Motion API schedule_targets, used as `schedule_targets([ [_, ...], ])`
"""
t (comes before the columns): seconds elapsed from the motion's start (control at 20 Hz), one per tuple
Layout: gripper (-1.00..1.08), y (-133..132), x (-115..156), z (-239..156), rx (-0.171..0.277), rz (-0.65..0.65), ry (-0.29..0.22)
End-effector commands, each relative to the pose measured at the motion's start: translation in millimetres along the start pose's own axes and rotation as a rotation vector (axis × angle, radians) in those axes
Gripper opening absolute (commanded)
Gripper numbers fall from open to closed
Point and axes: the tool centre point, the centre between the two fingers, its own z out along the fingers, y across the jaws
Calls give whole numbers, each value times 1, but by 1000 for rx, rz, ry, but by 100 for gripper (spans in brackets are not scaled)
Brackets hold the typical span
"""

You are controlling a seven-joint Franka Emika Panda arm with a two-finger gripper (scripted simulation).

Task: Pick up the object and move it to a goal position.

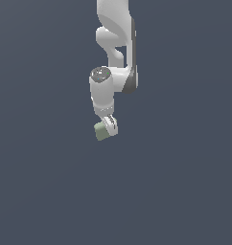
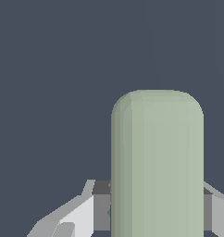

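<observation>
The object [image 1: 100, 131] is a small pale sage-green block with rounded edges, held at the tip of the white arm in the exterior view. My gripper [image 1: 106, 127] is shut on it, and the block sticks out toward the exterior view's left of the fingers. In the wrist view the object [image 2: 157, 162] fills the near field as a tall rounded green slab. A grey finger [image 2: 77, 215] presses against one side of it, and the other finger [image 2: 219, 215] shows at the frame's edge on the opposite side.
The white arm [image 1: 113, 57] comes down from the exterior view's top. Behind it lies only a plain dark blue-grey background [image 1: 41, 182], with no other object, edge or marker in sight.
</observation>
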Motion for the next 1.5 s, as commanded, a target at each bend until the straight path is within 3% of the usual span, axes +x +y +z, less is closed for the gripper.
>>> schedule_targets([
  [0.0, -100, -3, 5, -3, 1, 0, 0],
  [1.45, -100, -81, 149, -91, 0, -1, 1],
])
